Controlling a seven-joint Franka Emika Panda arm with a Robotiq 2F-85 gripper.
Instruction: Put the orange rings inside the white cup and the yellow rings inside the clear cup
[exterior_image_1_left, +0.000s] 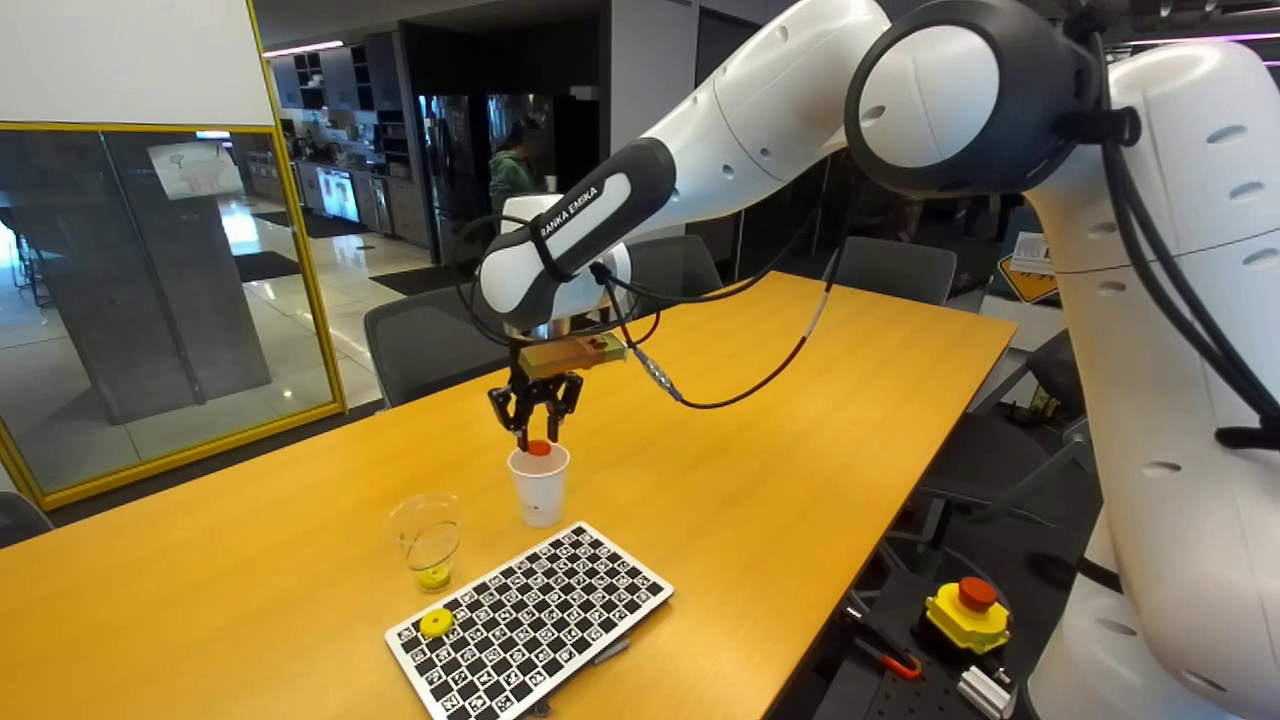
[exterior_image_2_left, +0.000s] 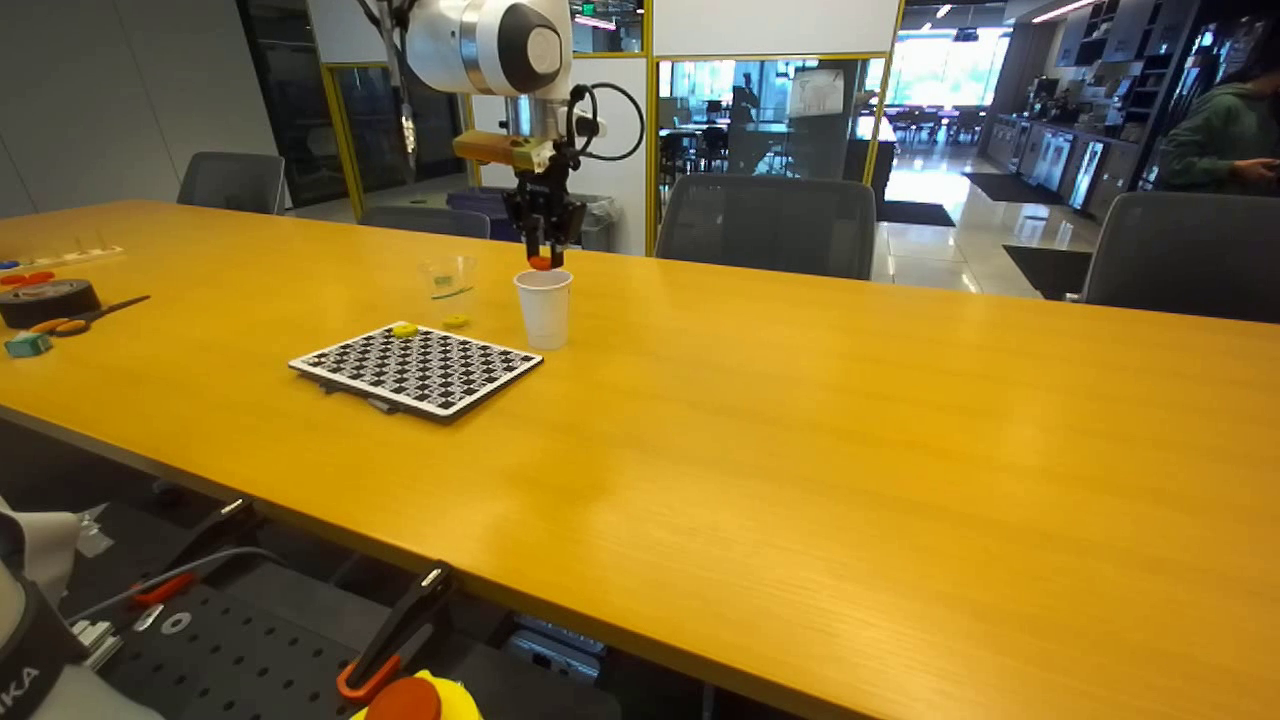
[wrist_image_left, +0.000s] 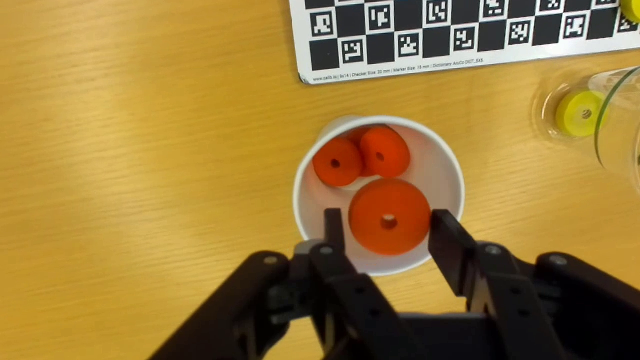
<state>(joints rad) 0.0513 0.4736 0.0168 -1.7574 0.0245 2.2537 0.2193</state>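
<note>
The white cup (exterior_image_1_left: 541, 495) stands upright on the table and also shows in the other views (exterior_image_2_left: 545, 315) (wrist_image_left: 445, 175). At least two orange rings (wrist_image_left: 337, 162) lie inside it. My gripper (wrist_image_left: 387, 218) is over the cup's mouth, fingers down. Another orange ring (wrist_image_left: 390, 240) is between the fingertips, with a visible gap to the left finger and close to the right one. In both exterior views this ring (exterior_image_1_left: 539, 448) (exterior_image_2_left: 540, 263) is at the fingertips, just above the rim. The clear cup (exterior_image_1_left: 425, 520) has one yellow ring (exterior_image_1_left: 433, 577) at its bottom. Another yellow ring (exterior_image_1_left: 436, 623) lies on the checkered board.
The checkered board (exterior_image_1_left: 540, 610) lies beside both cups. In an exterior view, a roll of black tape (exterior_image_2_left: 48, 302), scissors (exterior_image_2_left: 90, 318), a small green block (exterior_image_2_left: 28, 344) and a peg stand (exterior_image_2_left: 75, 258) are at the table's far end. Chairs (exterior_image_2_left: 770, 225) stand along the table.
</note>
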